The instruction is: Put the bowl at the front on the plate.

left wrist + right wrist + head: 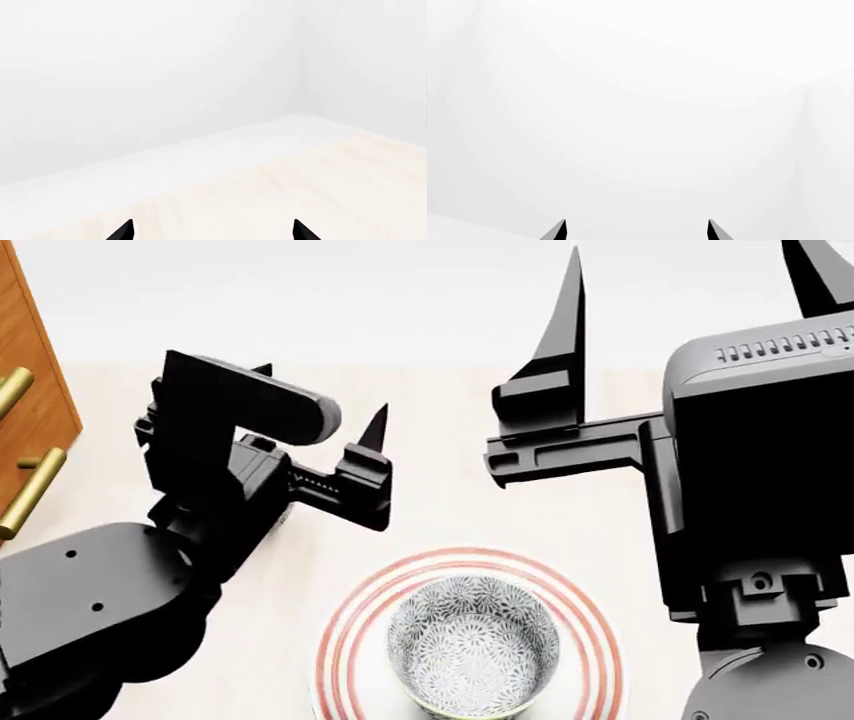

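Bowl [473, 644], glazed, likely slippery and fragile, is seen on plate [347, 635], lower centre; rim grip advised; both jaws spread wide, empty.

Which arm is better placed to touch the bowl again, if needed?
Probably left. The bowl already stands on the plate. The left gripper is open and nearer; the right gripper, also open, is raised farther off.

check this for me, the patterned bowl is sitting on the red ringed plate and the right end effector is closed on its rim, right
Not quite. The bowl does sit on the plate, but the right end effector is open and raised clear of it, holding nothing. The head view shows this, and the right wrist view shows its fingers spread over empty space.
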Robot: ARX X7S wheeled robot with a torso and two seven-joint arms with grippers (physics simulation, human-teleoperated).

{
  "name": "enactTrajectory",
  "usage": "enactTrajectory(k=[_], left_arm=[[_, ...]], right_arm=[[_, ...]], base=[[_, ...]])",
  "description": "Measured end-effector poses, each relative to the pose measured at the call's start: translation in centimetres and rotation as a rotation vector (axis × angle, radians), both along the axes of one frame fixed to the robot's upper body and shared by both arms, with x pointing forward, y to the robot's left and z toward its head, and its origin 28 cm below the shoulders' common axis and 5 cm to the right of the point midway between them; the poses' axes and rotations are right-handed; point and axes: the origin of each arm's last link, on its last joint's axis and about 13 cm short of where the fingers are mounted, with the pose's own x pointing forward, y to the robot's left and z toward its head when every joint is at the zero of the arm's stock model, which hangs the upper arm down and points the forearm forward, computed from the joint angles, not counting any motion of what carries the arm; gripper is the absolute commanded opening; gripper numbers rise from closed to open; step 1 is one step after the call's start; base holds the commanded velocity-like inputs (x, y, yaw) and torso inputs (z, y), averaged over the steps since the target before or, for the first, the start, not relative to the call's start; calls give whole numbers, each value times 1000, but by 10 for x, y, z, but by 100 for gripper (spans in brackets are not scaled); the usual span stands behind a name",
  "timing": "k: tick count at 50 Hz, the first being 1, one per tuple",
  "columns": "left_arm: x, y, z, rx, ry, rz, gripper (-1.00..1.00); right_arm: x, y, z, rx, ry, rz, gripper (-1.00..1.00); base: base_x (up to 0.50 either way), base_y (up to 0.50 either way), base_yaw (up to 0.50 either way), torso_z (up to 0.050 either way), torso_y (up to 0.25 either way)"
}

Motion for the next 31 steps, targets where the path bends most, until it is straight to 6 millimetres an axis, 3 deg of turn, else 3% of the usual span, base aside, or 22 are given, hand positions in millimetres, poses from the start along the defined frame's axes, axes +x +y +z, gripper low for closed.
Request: enactTrajectory(k=[31], left_arm=[[-43,10,22,-38,-164,-19,100]], right_arm=[[1,0,-6,6,12,-9,100]], base=[[0,0,0,0,0]])
